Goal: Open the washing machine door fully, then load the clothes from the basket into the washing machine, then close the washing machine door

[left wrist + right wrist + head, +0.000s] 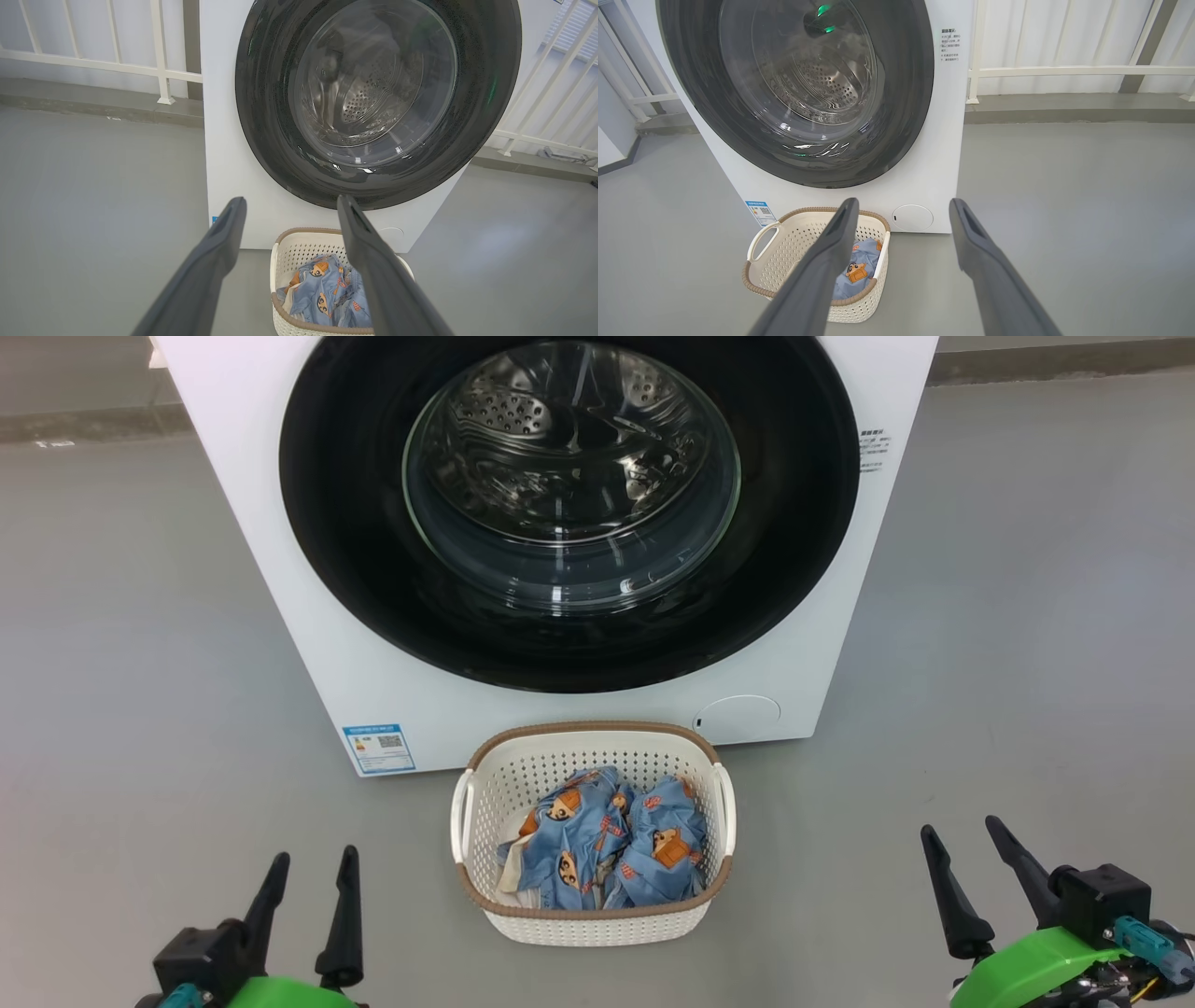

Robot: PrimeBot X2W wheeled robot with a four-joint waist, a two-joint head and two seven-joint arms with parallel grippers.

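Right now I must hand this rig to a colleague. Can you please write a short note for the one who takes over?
Left hand: open, empty, low on the robot's left side.
Right hand: open, empty, low on the right side.
The large round glossy black washing machine door is shut on the big white boxy washing machine.
The light blue printed clothes lie in the small cream-white perforated plastic basket, which stands on the grey floor just in front of the machine.
Done: nothing yet.
Left: open the door fully, load the clothes, close the door.
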